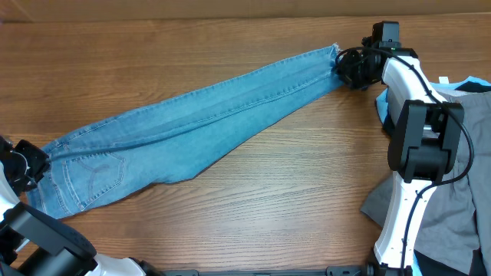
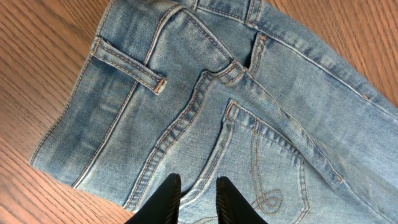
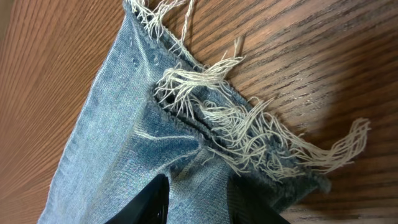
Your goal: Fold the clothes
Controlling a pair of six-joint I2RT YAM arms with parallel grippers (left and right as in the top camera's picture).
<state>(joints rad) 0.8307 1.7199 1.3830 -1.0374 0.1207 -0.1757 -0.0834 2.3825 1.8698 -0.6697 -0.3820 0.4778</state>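
Light-blue denim jeans (image 1: 192, 115) lie flat and stretched slantwise over the wooden table, waist at the lower left, frayed hem (image 1: 331, 52) at the upper right. My left gripper (image 1: 29, 162) is at the waist end. In the left wrist view its gripper (image 2: 198, 194) is part open above the denim (image 2: 205, 106) beside a stitched back pocket (image 2: 267, 168). My right gripper (image 1: 351, 69) is at the hem. In the right wrist view its gripper (image 3: 198, 198) is part shut and straddles puckered denim (image 3: 118, 124) just behind the frayed threads (image 3: 249, 134).
A heap of grey trousers (image 1: 453, 195) with dark and pale-blue pieces (image 1: 469, 81) lies at the table's right edge, under and behind the white right arm (image 1: 410, 146). Bare wood (image 1: 291, 192) lies in front of the jeans.
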